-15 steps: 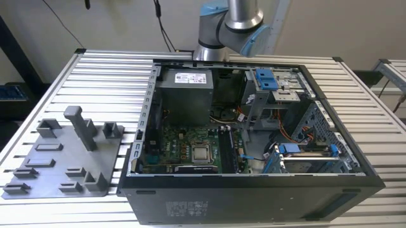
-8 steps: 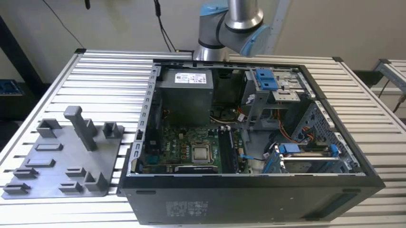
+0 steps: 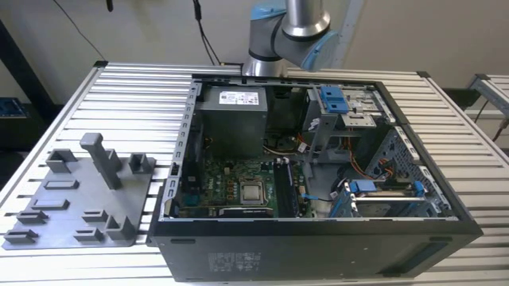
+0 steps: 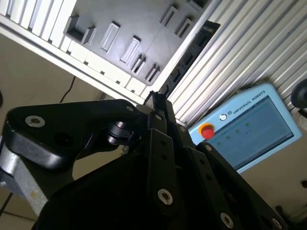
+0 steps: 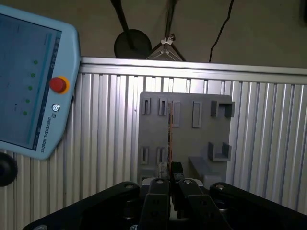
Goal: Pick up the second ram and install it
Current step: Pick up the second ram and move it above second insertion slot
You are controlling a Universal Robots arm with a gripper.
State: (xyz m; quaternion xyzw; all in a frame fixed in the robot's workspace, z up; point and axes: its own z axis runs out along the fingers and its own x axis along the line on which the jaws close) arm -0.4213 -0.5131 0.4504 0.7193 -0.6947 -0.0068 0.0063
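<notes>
Black gripper (image 5: 170,168) w/ fingers clamped on thin, dark blue-green memory stick (image 5: 169,129).
Stick sits edge-on in first wrist view, over flat grey plastic fixture plate (image 5: 184,139) w/ posts. Exterior view: plate at 9 o'clock of open black PC case (image 3: 318,250), both on slatted metal table (image 3: 135,101).

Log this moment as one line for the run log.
pincer: shut on second ram | ram: edge-on, in front of grey fixture plate | install: not done, ram away from PC case
</notes>
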